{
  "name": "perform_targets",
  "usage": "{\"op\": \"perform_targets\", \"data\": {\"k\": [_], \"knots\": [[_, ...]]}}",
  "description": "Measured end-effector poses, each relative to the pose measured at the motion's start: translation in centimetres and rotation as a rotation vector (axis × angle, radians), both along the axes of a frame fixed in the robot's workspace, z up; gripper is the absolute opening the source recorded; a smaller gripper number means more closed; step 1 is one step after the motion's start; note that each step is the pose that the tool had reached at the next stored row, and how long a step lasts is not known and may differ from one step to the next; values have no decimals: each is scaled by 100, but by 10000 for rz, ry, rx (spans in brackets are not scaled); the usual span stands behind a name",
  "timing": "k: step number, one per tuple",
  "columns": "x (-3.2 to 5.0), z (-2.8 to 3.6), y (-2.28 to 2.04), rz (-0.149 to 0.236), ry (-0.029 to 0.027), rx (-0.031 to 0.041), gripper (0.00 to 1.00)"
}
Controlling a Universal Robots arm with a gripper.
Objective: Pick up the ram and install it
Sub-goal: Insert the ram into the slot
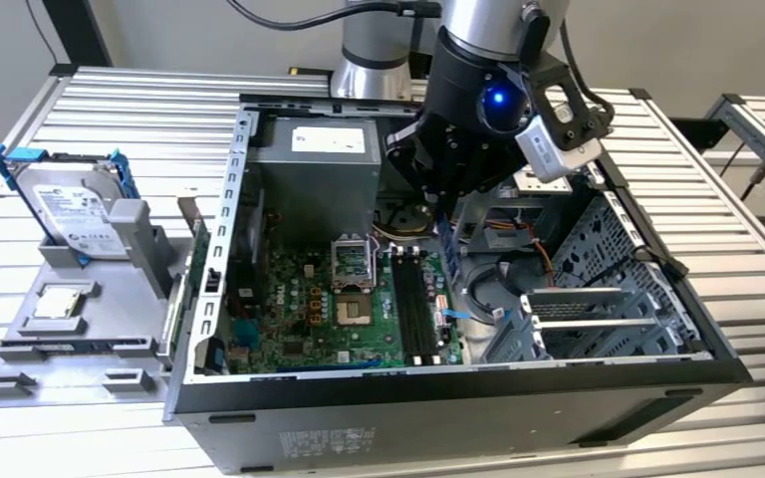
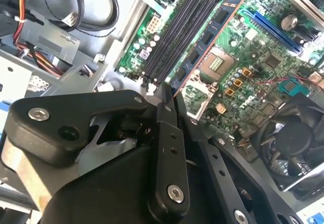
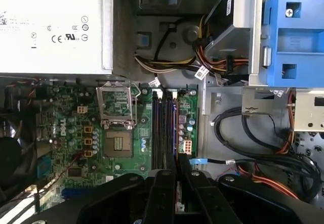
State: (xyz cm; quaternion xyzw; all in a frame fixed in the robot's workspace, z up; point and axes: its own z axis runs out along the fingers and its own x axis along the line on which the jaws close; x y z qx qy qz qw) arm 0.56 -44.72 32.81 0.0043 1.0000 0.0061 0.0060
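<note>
My gripper (image 1: 448,204) hangs inside the open computer case (image 1: 356,418), shut on the ram (image 1: 444,244). In the second wrist view the ram (image 2: 205,44) is a long thin stick with dark chips and an orange edge, reaching out from between the fingertips of the gripper (image 2: 169,96). It is held above the motherboard (image 1: 303,319), beside the long black memory slots (image 2: 177,32). In the first wrist view the gripper (image 3: 174,164) sits over the near end of those slots (image 3: 164,123). I cannot tell whether the ram touches a slot.
A silver hard drive with blue rails (image 1: 71,204) rests on a grey tray outside the case, at the exterior view's left. Inside are the power supply (image 3: 50,27), the CPU socket (image 3: 119,143), a fan (image 2: 296,138), cable bundles (image 3: 263,153) and a blue drive cage (image 3: 293,32).
</note>
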Motion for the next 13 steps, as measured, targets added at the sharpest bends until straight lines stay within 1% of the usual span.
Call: {"op": "perform_targets", "data": {"k": [9, 13], "knots": [[0, -71, 0, -42, 0, -1, 0], [0, -82, 0, -44, 0, -1, 0]]}}
